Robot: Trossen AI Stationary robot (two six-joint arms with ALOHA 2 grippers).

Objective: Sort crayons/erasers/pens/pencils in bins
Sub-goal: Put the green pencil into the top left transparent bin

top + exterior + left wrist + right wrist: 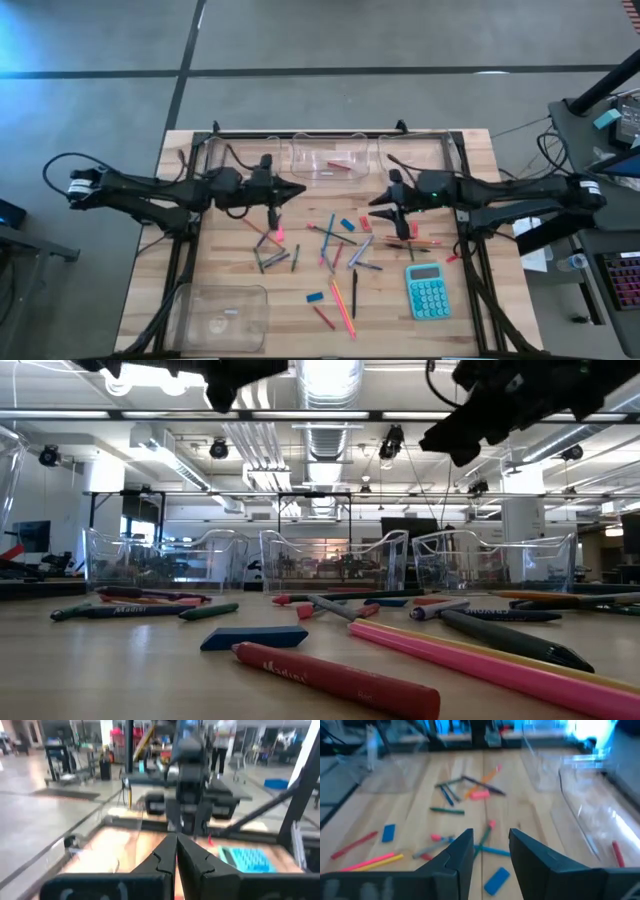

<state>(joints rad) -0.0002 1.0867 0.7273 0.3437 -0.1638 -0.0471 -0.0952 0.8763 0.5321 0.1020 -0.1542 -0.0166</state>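
Observation:
Crayons, pens, pencils and erasers lie scattered on the wooden table's middle (330,255). Among them are a pink eraser (480,795), blue erasers (347,224) (496,880), a pink pencil (343,305), a black pen (354,293) and grey crayons (268,258). Three clear bins stand along the far edge; the middle bin (328,158) holds a red piece (340,165). A fourth bin (222,315) sits near left. My left gripper (175,847) hovers shut above the pile's left side. My right gripper (491,847) hovers open above its right side, with nothing between its fingers.
A teal calculator (428,290) lies at the near right of the table. A black frame rail (330,133) runs along the far edge behind the bins. In the low view a red crayon (335,680) and a blue eraser (253,638) lie nearest the front edge.

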